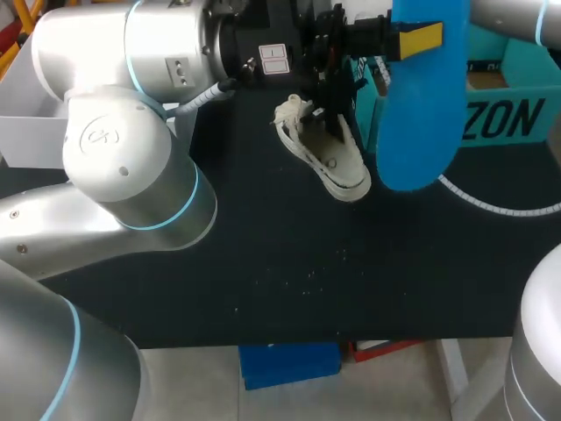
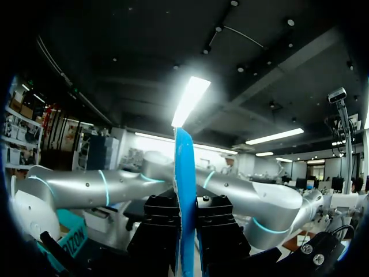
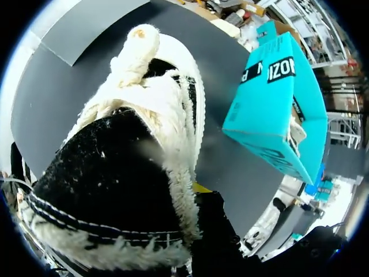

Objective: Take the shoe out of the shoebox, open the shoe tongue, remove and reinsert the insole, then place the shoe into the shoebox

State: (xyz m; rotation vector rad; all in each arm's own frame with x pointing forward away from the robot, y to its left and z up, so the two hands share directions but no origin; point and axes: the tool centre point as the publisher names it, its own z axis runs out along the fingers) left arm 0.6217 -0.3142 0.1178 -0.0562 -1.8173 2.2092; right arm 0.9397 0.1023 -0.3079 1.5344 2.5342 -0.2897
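1. Your left gripper [image 2: 185,231] is pinched on the insole [image 1: 419,114], high over the table [image 1: 263,263], probably to line it up for reinsertion.
2. Your right gripper [image 3: 200,193] sits at the shoe [image 1: 326,156] opening, closed on the rim and holding the shoe.
3. The shoe is held up diagonally beside the box [image 1: 508,114], opening toward the right gripper. The insole stands upright.

Matte black table top [image 1: 263,263]. White banded cord [image 1: 491,207] curves across its right side. A few pale specks [image 1: 307,279] are scattered toward the front edge.
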